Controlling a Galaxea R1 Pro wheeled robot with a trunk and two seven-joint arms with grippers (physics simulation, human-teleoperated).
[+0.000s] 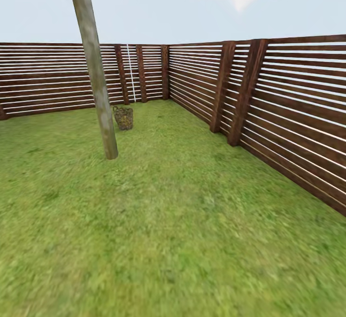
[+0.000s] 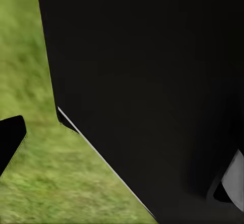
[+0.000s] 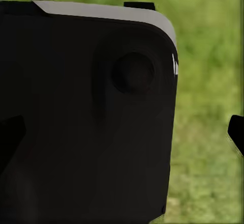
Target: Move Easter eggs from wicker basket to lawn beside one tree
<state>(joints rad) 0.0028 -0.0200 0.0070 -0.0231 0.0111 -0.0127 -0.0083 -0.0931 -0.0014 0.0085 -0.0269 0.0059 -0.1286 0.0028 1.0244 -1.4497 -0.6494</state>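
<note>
Green lawn (image 1: 182,221) covers the lower two thirds of the head view, closed in by a brown horizontal-slat fence (image 1: 298,115) that runs along the back and down the right side, meeting in a corner at upper centre. Pale sky above.

Left of centre: tree (image 1: 96,77), smooth grey-beige trunk, leaning slightly, base planted in the grass at centre left. Just right of the trunk and farther back, near the fence corner, stands the wicker basket (image 1: 124,117), upright on the grass. Too small to tell its contents; eggs not discernible.

Left wrist view: large black robot body panel (image 2: 152,81) covers most of the frame, blurred grass down the left edge and lower left. One dark finger tip (image 2: 10,137) juts in at the left edge; the other is hidden. Opening of the left gripper: cannot tell.

Right wrist view: black housing with a pale grey top edge (image 3: 86,117) takes up the left two thirds, blurred grass behind at right. Dark finger tips at the left edge and right edge (image 3: 236,132) stand far apart, nothing between them but the housing behind: right gripper spread wide, holding nothing.
</note>
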